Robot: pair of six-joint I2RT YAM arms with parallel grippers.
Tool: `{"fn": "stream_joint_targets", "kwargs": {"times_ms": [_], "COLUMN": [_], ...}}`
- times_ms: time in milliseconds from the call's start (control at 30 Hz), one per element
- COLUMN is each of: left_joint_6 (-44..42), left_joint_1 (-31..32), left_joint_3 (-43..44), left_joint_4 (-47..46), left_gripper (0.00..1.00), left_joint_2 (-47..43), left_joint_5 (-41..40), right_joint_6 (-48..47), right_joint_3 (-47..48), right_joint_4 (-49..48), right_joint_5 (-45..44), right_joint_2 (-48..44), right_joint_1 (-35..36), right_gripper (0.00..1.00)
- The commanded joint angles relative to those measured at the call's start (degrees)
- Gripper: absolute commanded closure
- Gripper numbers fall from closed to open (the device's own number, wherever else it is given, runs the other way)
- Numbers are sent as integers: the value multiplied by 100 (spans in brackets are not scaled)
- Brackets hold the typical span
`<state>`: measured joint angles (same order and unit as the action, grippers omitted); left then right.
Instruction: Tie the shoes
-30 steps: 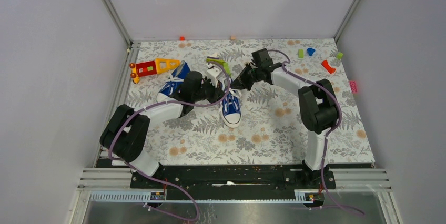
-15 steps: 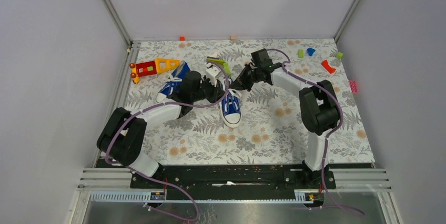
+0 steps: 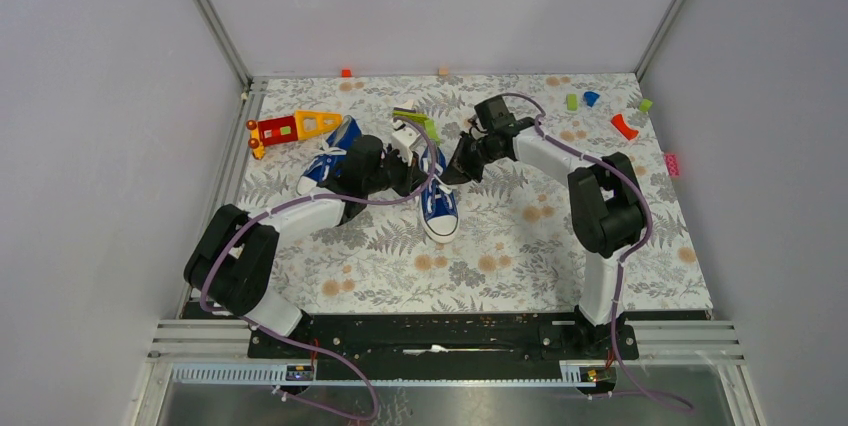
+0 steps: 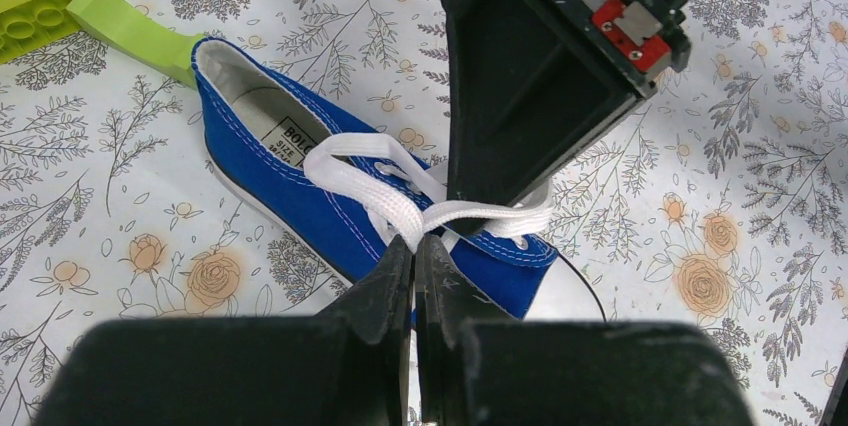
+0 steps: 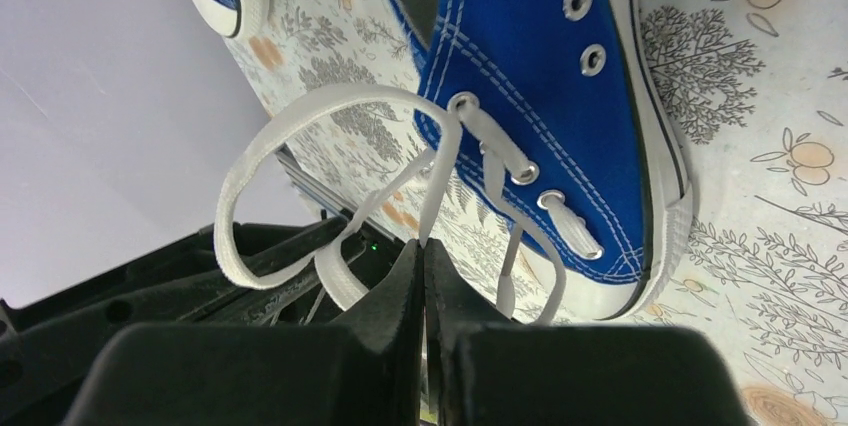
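Note:
Two blue sneakers lie on the floral table. One sneaker point(image 3: 439, 204) is at the middle with its toe toward me; it also shows in the left wrist view point(image 4: 300, 186) and the right wrist view point(image 5: 540, 116). The other sneaker point(image 3: 330, 158) lies to its left. My left gripper point(image 4: 415, 246) is shut on a white lace loop point(image 4: 380, 201) over the middle sneaker. My right gripper point(image 5: 423, 246) is shut on the other lace loop point(image 5: 300, 116) of the same sneaker. The two grippers meet just above its laces point(image 3: 437, 172).
A red-orange-yellow toy point(image 3: 292, 128) lies at the back left. A green brick piece point(image 3: 418, 121) lies behind the shoes and shows in the left wrist view point(image 4: 90, 21). Small coloured blocks point(image 3: 624, 126) are scattered at the back right. Grey walls enclose the table.
My right gripper has drawn slightly toward me over the middle sneaker with its lace. My left arm has barely moved.

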<state>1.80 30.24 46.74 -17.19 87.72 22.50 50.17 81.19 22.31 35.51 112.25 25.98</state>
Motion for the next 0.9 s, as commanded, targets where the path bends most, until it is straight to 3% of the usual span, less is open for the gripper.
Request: {"fn": "stream_joint_targets", "kwargs": {"times_ms": [0, 467, 600, 867], "left_joint_6": [4, 517, 670, 786], "left_joint_1": [41, 123, 110, 31], "left_joint_3": [59, -178, -28, 118], "left_joint_4": [-180, -715, -743, -393], "left_gripper": [98, 98, 99, 100], "left_joint_2": [-90, 165, 361, 480], "left_joint_5": [131, 465, 1097, 775], "right_joint_6": [-688, -1999, -2030, -2183], "right_joint_3": [437, 881, 1054, 1037], "right_joint_4": [595, 1477, 1491, 1464], "right_joint_5": [284, 184, 61, 44], "right_joint_2": [-55, 513, 702, 381], "right_joint_1": [156, 373, 373, 344], "right_gripper": [100, 92, 90, 68]}}
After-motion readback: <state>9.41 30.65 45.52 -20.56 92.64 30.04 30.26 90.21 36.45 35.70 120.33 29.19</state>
